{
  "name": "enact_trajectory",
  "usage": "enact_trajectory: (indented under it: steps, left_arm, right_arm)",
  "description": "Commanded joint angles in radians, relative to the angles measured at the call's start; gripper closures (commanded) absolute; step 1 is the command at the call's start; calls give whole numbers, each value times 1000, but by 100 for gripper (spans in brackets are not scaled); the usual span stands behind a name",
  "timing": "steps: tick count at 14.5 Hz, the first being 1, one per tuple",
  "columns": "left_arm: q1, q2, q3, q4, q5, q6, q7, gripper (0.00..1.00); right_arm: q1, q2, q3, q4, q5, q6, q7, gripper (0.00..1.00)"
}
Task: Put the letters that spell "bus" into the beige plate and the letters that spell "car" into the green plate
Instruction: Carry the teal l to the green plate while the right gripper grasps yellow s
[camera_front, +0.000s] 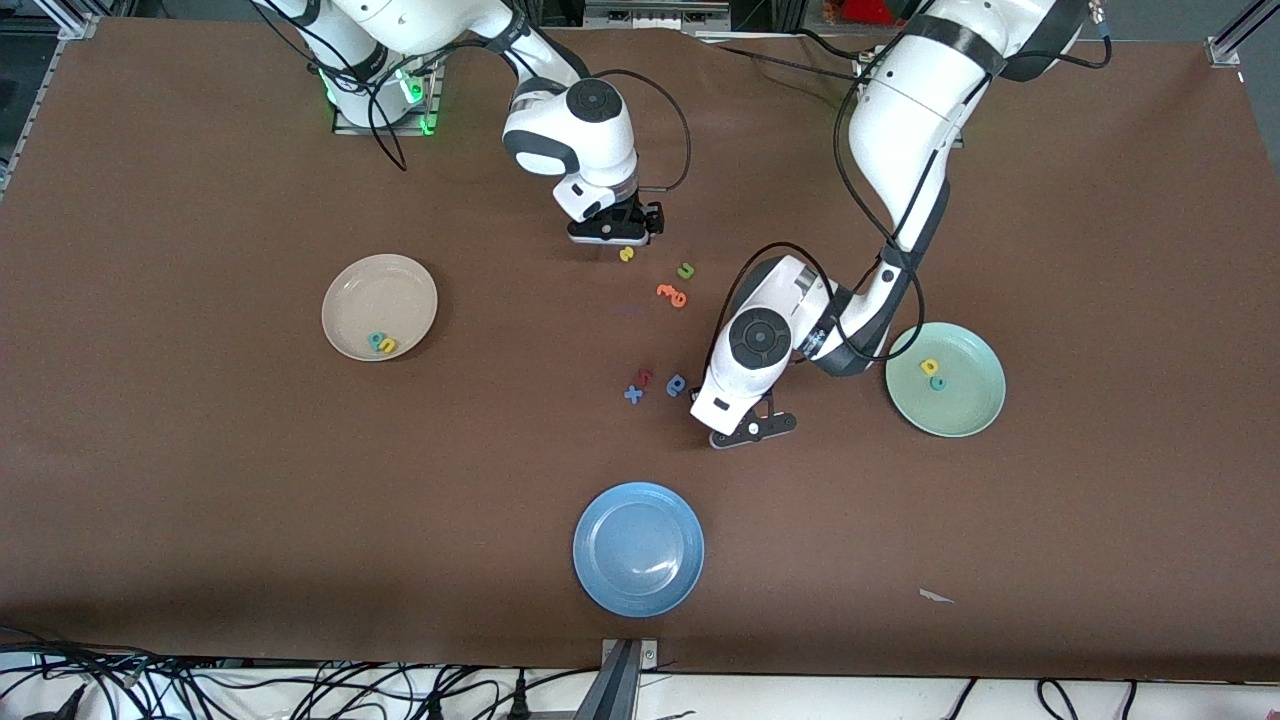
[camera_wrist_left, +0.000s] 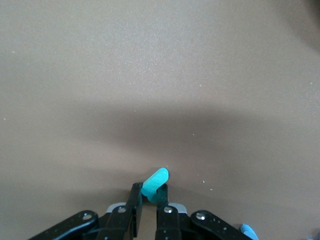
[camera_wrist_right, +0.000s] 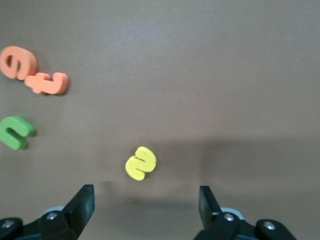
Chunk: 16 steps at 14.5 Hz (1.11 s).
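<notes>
While left pincer (camera_wrist_left: 148, 199) pinches teal hooked letter (camera_wrist_left: 155, 182) | right pincer (camera_wrist_right: 145, 205) wide, empty, over yellow 2 (camera_wrist_right: 140, 163) mid-desk | foam: light, squashy, grip flat sides

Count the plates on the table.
3: beige plate toward the right arm's end, green plate toward the left arm's end, blue plate between them, nearest the front camera. None look hidden.
</notes>
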<state>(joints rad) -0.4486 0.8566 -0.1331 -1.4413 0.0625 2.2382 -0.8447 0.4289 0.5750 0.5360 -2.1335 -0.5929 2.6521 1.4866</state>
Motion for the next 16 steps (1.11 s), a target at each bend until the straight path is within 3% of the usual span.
enact_trajectory:
  steps: [1,4,10,12,16]
  left_arm:
    - [-1,1,1,27,26,-25,-5,99]
    - [39,-34,1,28,29,-116,31,99]
    - [209,-126,0,13,28,-403,420,100]
    - [290,-169,1,-17,29,-445,566,100]
    - [422,-266,1,-151,37,-424,803,100]
  right_arm:
    - [24,28,-24,32,-38,-4,26,12]
    - [24,35,-36,43,-51,-4,26,13]
    - [50,68,-67,69,-65,-4,24,19]
    - [51,69,-71,67,-80,-4,24,27]
    - [51,68,-73,67,-88,-4,24,57]
